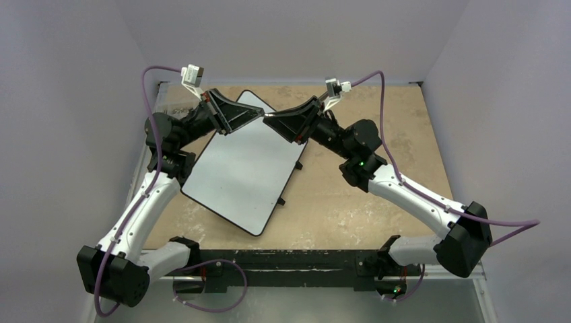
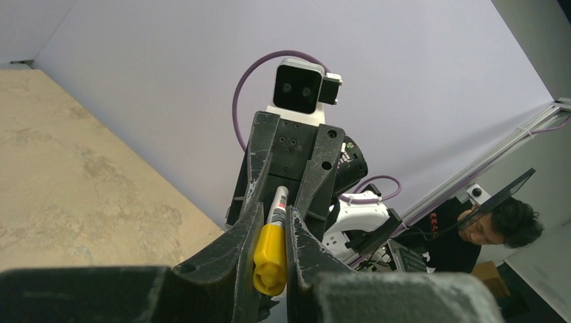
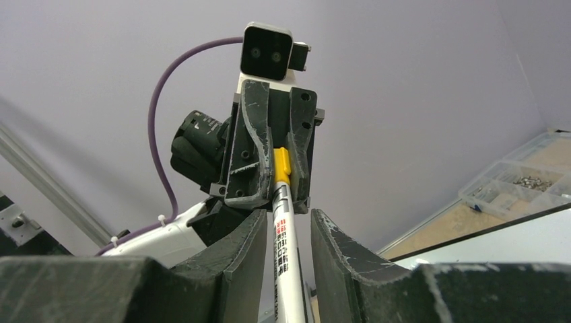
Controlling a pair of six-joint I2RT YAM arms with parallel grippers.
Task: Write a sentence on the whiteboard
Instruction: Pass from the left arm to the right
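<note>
The whiteboard (image 1: pixel 242 168) lies at an angle on the table, left of centre, and no sentence shows on its white face. Above its far corner the two grippers meet tip to tip. My left gripper (image 1: pixel 261 115) (image 2: pixel 275 205) is shut on the yellow cap (image 2: pixel 271 259) of a marker. The marker's white barrel (image 3: pixel 286 256) runs between the fingers of my right gripper (image 1: pixel 274 118) (image 3: pixel 288 214). Those fingers stand open, with a narrow gap on each side of the barrel. In the right wrist view a strip of the board (image 3: pixel 512 245) shows at the lower right.
The wooden tabletop (image 1: pixel 377 202) extends to the right of the board, enclosed by pale purple walls. A small black foot (image 1: pixel 281 200) sticks out at the board's right edge. A clear parts box (image 3: pixel 512 185) sits beyond the board. A person (image 2: pixel 498 225) is outside the enclosure.
</note>
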